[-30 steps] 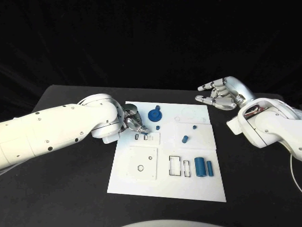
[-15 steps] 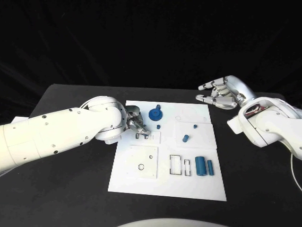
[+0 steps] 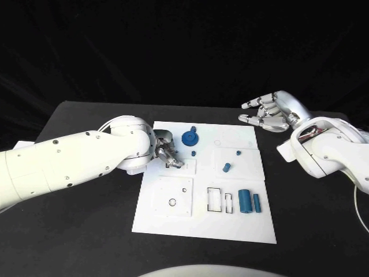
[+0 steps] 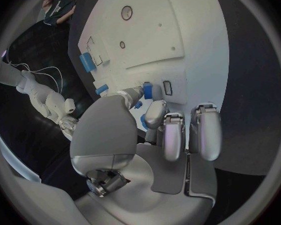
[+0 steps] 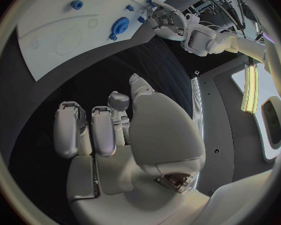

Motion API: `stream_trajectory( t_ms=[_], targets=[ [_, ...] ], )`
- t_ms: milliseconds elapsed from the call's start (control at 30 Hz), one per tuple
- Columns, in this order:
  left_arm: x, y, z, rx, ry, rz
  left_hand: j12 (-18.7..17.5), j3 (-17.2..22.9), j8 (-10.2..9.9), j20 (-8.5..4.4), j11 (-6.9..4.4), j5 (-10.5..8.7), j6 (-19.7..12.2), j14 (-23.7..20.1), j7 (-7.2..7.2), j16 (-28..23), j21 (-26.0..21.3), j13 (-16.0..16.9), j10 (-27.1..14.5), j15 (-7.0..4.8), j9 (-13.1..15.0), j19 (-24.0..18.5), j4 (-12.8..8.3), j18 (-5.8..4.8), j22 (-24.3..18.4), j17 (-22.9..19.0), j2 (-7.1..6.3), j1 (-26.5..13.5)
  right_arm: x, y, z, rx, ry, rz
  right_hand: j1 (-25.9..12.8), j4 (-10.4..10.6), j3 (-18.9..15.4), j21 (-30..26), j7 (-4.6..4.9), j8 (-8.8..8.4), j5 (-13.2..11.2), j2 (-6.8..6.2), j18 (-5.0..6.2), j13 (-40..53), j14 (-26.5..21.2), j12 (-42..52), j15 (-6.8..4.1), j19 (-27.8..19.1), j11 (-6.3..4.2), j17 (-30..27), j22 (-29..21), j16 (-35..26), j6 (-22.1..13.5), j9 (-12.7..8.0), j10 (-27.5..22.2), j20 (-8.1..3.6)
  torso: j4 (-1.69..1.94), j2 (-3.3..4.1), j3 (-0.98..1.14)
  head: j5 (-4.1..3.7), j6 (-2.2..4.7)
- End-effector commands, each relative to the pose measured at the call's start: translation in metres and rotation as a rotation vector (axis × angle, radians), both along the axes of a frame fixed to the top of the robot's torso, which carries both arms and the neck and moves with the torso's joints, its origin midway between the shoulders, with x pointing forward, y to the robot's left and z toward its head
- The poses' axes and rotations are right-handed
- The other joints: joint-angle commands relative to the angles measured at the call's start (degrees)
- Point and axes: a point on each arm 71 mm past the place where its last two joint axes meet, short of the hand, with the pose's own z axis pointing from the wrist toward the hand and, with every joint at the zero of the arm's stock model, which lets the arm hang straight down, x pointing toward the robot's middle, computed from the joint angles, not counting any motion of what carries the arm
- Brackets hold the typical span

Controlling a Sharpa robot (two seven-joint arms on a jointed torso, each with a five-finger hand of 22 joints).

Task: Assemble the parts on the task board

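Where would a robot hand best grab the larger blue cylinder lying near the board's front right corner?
Likely across the middle of the larger blue cylinder, from above: it lies flat on the task board. The slimmer blue piece sits close beside it, so fingers need care on that side.

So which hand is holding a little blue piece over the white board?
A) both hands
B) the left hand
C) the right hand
B: the left hand pinches a small blue part at the task board, while the right hand hangs off it, holding nothing.

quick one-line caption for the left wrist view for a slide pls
Left hand pinches a small blue part beside a rectangular slot on the white task board.
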Motion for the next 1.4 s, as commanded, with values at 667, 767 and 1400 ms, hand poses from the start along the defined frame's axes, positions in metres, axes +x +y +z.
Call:
stream_trajectory(
  t_ms=[667,767,1400],
  targets=[
    [-0.001,-0.006,-0.008,0.033,0.068,-0.040,0.0,10.6,0.5,0.24,-0.17,0.03,1.0,6.0,-0.39,0.2,0.0,-0.1,0.7,0.15,0.1,0.9,-9.4,-0.94,6.6,15.1,0.62,-1.4,-0.001,0.002,-0.001,-0.005,0.006,0.016,-0.1,-0.1,-0.4,-0.2,0.08,0.20,0.4,-0.08,0.92,-0.1,2.6,0.2,-0.06,-0.4,0.04,-0.1,-0.1,-0.4,0.5,0.1,0.2,-0.10,-0.04,0.03,0.08,0.04,-0.16],
    [-0.002,-0.007,-0.011,0.034,0.110,-0.047,-0.2,10.3,0.7,0.21,-0.30,0.01,1.5,6.0,-0.62,0.2,-0.2,-0.2,0.7,0.05,0.2,0.8,-7.7,-0.90,6.5,15.1,2.04,-4.0,-0.001,0.002,-0.001,-0.006,0.008,0.017,0.0,-0.2,-0.4,-0.3,0.08,0.20,0.4,-0.06,0.93,-0.1,2.6,0.1,-0.07,-0.4,0.03,-0.1,-0.1,-0.4,0.5,0.1,0.2,-0.11,-0.08,0.05,0.13,0.05,-0.26],
    [0.002,-0.015,-0.015,0.099,0.164,-0.093,-0.1,8.6,1.0,-0.13,-0.64,-0.07,2.1,6.0,-1.06,0.2,-0.1,0.0,0.5,-0.33,0.7,1.0,-5.2,-0.97,6.9,15.1,3.82,-10.2,-0.002,0.003,-0.001,-0.008,0.015,0.024,0.3,-0.4,-0.4,-0.4,0.07,0.19,0.7,0.02,0.97,-0.3,2.6,0.0,-0.08,-0.5,0.02,-0.3,-0.3,-0.6,0.5,0.1,0.1,-0.12,0.02,0.03,0.11,0.13,-0.57]
  ],
)
